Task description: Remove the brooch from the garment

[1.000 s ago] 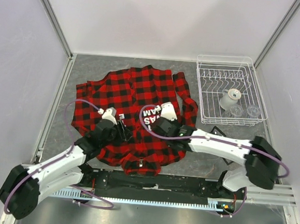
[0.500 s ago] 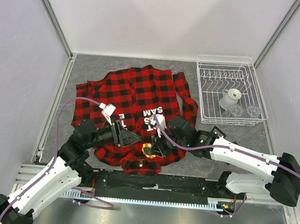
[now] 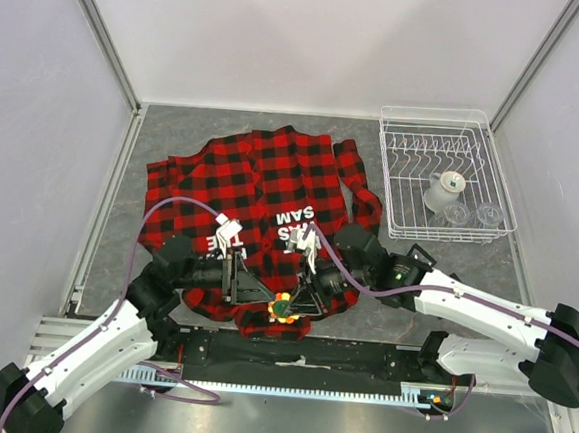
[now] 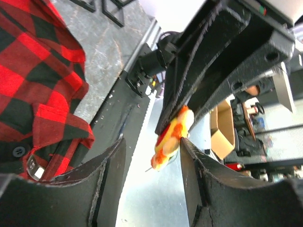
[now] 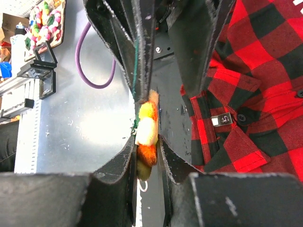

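Both grippers have come closer to the near edge of the table since half a second ago, and the small yellow, orange and red flower brooch (image 3: 281,304) has come with them. It was over the lower part of the big red-and-black checked flannel shirt (image 3: 263,174) then. Now it hangs right at the near edge of the shirt, by the collar, close to the black rail.

The right gripper (image 5: 147,142) is squeezed tight on the brooch. Its two black fingers press on the flower from both sides, and the yellow and orange bits stick out past the tips. In both wrist views no cloth is touching the flower, and behind it are the black rail and a shiny metal surface.

The left gripper (image 4: 151,142) has its fingers spread apart. It points at the right gripper, tip to tip. The brooch sits in the gap between the left fingers, closer to one of them. I cannot tell if it touches that finger.

The shirt lies flat on the grey stone-look table (image 3: 176,127), with its white block letters showing near the middle. A white wire dish rack (image 3: 398,175) stands at the far right, well apart from the shirt's body and near one sleeve.
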Controlling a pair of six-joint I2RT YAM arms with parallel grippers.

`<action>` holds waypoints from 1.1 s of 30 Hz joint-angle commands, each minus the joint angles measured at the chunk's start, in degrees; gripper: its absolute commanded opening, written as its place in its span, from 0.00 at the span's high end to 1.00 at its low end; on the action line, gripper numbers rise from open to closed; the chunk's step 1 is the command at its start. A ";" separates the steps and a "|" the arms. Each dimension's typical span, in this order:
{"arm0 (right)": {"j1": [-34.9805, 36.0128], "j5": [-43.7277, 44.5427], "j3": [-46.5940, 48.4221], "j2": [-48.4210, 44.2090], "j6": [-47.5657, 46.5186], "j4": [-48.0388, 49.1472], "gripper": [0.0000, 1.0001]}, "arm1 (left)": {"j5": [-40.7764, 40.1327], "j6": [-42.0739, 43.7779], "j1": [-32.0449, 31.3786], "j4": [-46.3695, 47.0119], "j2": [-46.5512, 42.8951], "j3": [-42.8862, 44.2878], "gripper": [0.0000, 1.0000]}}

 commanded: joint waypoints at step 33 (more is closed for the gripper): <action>-5.39 5.02 -5.52 -1.50 17.05 17.41 0.85 | 0.39 -6.70 -0.79 20.02 1.35 -4.97 0.98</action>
